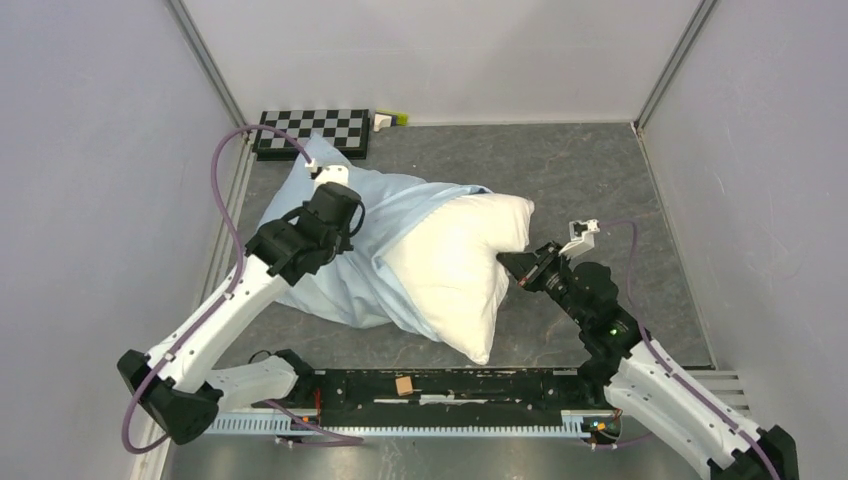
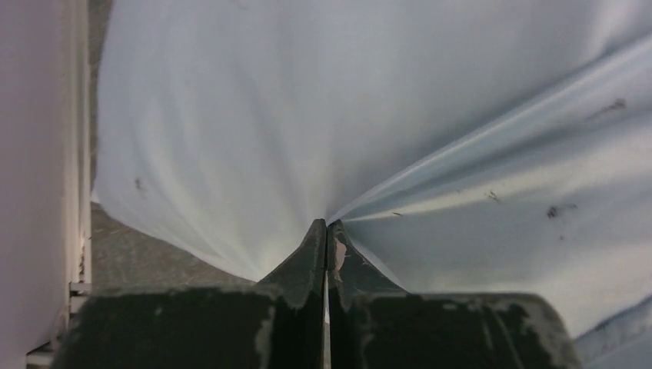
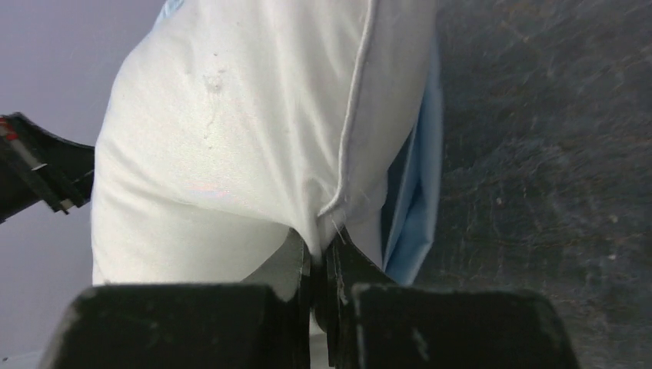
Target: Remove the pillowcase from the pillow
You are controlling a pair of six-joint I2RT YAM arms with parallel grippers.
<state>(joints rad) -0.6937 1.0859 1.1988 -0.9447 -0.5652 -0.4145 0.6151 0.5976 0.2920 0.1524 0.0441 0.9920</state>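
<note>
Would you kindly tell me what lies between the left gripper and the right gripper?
In the top view, the pillowcase and then the bared pillow fill the stretch between the left gripper and the right gripper.

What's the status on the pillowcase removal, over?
Left end effector shut on the pillowcase. Right end effector shut on the pillow at its seam. Pillow roughly half exposed. Nothing seen blocking the pull.

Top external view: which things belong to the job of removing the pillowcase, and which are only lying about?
Belong to the job: pillowcase, pinched by the shut left gripper; pillow, pinched at its edge by the shut right gripper.
Lying about: checkerboard at the back; small yellow-green item beside it; small brown block on the base rail.
</note>
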